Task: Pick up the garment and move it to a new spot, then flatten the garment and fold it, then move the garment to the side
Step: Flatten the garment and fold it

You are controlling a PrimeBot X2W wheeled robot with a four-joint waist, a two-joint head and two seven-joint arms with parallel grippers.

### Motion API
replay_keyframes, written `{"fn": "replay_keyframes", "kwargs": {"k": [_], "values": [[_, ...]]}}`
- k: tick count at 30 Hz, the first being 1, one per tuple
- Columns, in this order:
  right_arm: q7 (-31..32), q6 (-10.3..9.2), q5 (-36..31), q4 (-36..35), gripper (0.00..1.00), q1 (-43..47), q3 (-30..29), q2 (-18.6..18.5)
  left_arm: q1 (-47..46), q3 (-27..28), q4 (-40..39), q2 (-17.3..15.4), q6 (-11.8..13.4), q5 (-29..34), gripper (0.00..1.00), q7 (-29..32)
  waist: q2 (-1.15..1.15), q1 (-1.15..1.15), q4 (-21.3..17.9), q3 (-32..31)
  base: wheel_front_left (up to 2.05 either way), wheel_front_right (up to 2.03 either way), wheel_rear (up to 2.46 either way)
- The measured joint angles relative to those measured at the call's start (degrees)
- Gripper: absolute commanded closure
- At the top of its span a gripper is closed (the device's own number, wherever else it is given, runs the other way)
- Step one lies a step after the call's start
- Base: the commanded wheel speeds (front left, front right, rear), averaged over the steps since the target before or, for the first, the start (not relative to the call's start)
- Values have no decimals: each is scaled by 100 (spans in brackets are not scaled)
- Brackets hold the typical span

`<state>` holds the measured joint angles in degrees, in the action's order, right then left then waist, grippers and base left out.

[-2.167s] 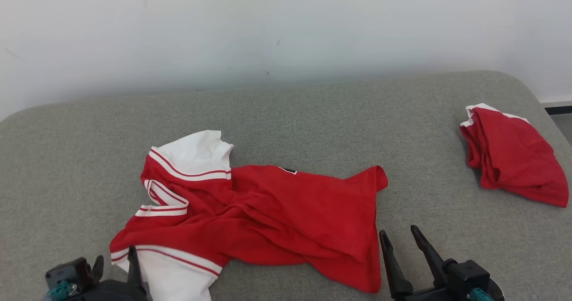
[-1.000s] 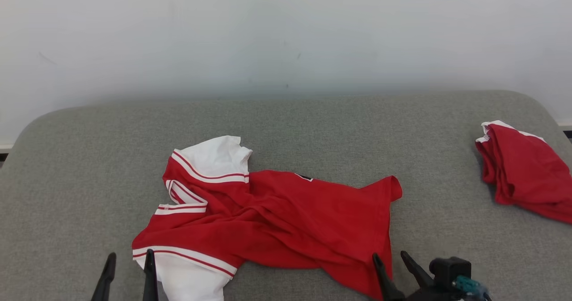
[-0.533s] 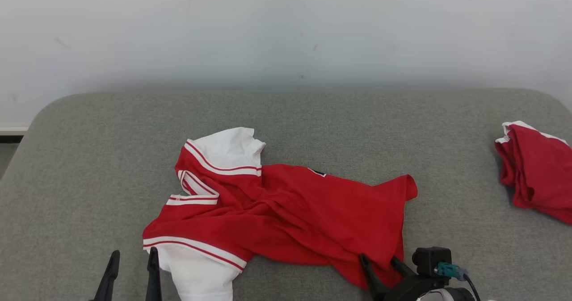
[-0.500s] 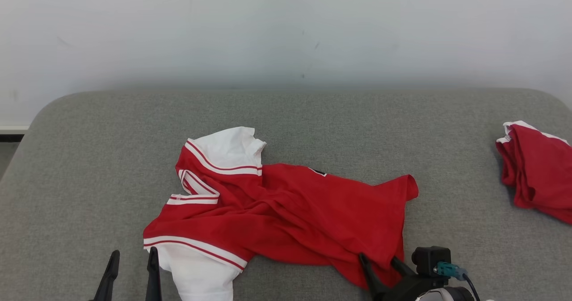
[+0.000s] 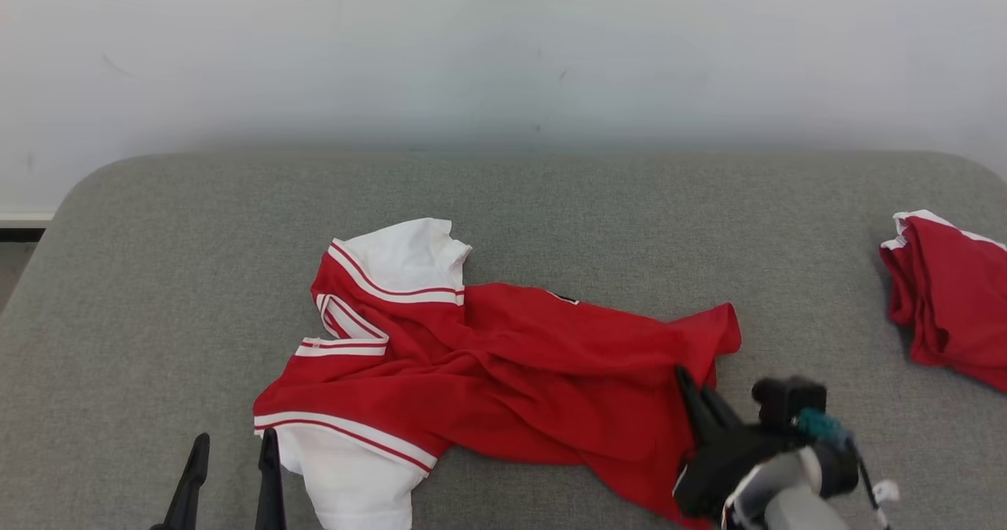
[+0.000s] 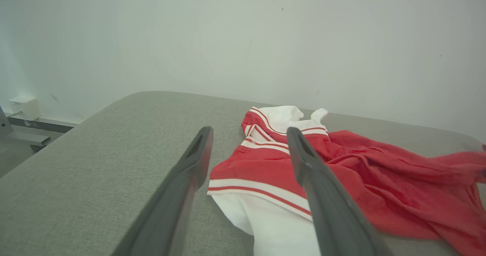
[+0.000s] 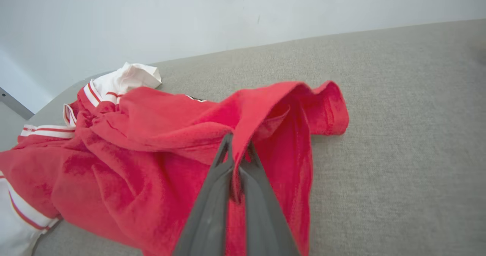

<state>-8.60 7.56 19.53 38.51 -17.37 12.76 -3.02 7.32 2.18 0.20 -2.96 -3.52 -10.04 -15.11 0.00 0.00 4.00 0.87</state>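
Garment [image 5: 503,373] hem edge clenched in R pincer [image 5: 691,380], L pincer [image 5: 236,436] spread nr white sleeve [image 5: 354,475]; wide grey pad [image 5: 551,200] beyond.

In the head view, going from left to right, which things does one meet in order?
left gripper → red and white garment → right gripper, shut on that garment's right edge → second red garment at the far right

No readable text, number or brand anywhere. Small dark patch [image 5: 568,299] on shirt [image 5: 511,373], centre of frame, at upper edge of red cloth: too small, marks illegible.
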Motion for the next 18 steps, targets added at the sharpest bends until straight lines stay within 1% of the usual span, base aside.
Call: {"fn": "replay_keyframes", "kwargs": {"k": [1, 2, 7, 12, 18], "values": [[7, 0, -1, -48, 100, -81, -51, -4, -1, -12, -18, 1, 7, -11, 0, 0, 0, 0, -3, 15, 0, 0, 0], [103, 0, -32, -103, 100, -350, -112, -71, -12, -43, -54, 2, 25, -19, 0, 0, 0, 0, -10, 55, 0, 0, 0], [403, 0, -288, -22, 100, -1427, -290, -516, -186, -155, -103, 4, 12, -31, 0, -1, 0, 0, 20, 218, 0, 0, 0], [549, 0, -345, 474, 100, -2369, -538, -793, -416, -336, -141, 5, -2, -75, 0, 0, 0, 0, 208, 379, 0, 0, 0], [494, 0, -498, 1163, 100, -3200, -889, -1061, -640, -535, -289, 5, -12, -116, 0, -1, 0, 0, 494, 669, 0, 0, 0]]}}
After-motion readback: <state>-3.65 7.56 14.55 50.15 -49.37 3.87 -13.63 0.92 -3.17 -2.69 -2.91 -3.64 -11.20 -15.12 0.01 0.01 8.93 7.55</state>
